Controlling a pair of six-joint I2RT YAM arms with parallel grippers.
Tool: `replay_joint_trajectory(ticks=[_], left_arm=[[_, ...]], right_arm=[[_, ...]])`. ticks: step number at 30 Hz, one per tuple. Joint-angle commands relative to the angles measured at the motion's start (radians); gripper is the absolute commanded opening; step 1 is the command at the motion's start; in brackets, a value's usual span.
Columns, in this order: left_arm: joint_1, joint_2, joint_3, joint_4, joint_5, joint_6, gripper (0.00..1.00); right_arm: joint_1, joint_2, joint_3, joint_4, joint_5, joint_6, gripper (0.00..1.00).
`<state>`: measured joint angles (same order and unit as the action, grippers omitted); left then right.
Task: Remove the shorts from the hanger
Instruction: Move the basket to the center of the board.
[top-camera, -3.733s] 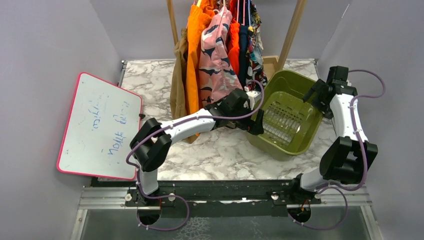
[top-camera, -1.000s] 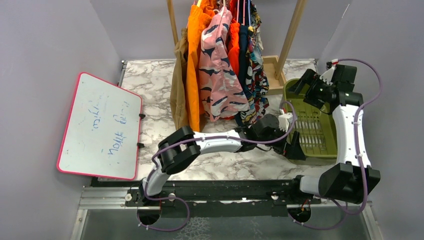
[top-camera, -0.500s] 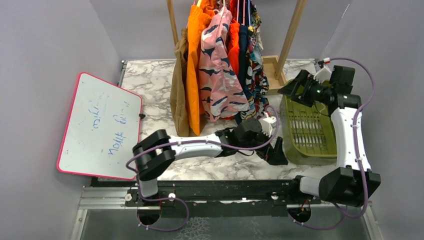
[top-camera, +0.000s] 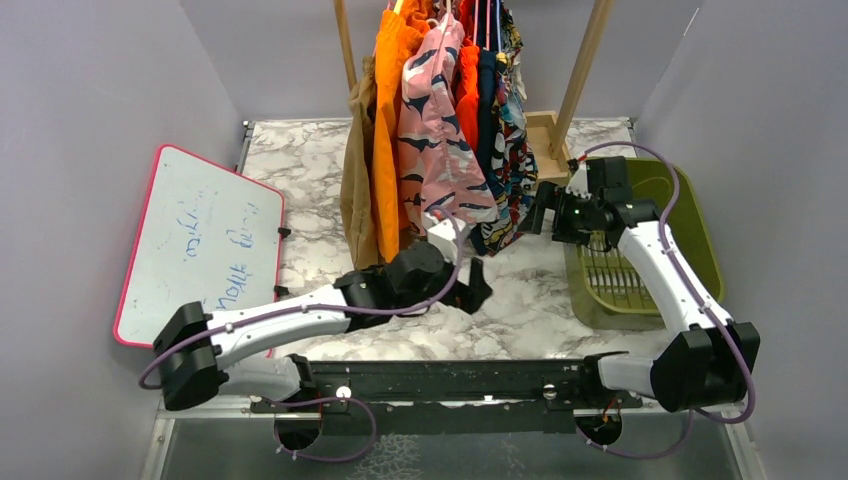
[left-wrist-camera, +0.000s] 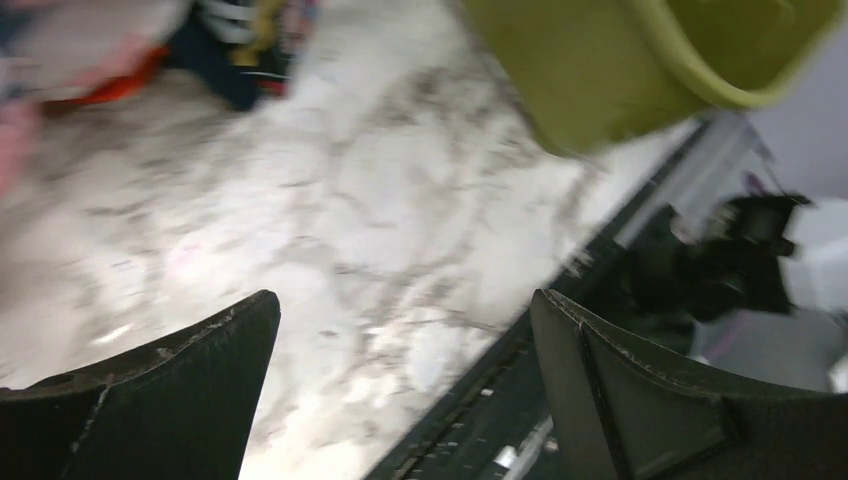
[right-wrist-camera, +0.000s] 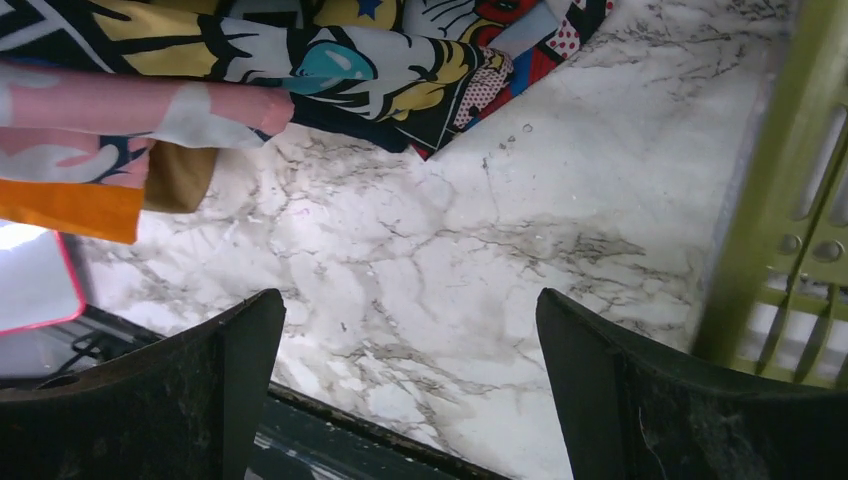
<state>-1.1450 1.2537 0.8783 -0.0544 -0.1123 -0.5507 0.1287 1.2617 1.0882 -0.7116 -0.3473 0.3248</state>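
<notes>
My left claw (top-camera: 478, 287) hangs well above the marble table (top-camera: 300, 165), jaws wide and empty; its wrist view is smeared, cloth only a blur at the top edge. My right claw (top-camera: 537, 210), equally wide and empty, sits just beside the hems of the shorts (top-camera: 440, 150), which hang packed in a row, their hangers cut off by the frame's top, the navy pair mostly buried. My right arm hides part of the green basket (top-camera: 698, 225).

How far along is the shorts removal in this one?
Done: nothing visible; the shorts all hang on the rack, and the green basket shows none. In hand: left gripper and right gripper are open and empty, the right near the comic-print pair. Remaining: every pair.
</notes>
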Motion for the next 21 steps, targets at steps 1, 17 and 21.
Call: replay_joint_trajectory(ticks=[1, 17, 21], left_arm=[[0.094, -0.114, -0.053, -0.169, -0.185, 0.02, 0.99], [0.266, -0.34, -0.216, -0.275, -0.16, -0.01, 0.99], [0.298, -0.326, -0.221, -0.301, -0.168, -0.005, 0.99]], right_arm=[[0.015, 0.04, -0.008, -0.021, 0.155, -0.052, 0.99], [0.016, 0.054, 0.018, -0.035, 0.355, -0.061, 0.99], [0.015, -0.025, 0.023, 0.02, 0.159, -0.054, 0.98]])
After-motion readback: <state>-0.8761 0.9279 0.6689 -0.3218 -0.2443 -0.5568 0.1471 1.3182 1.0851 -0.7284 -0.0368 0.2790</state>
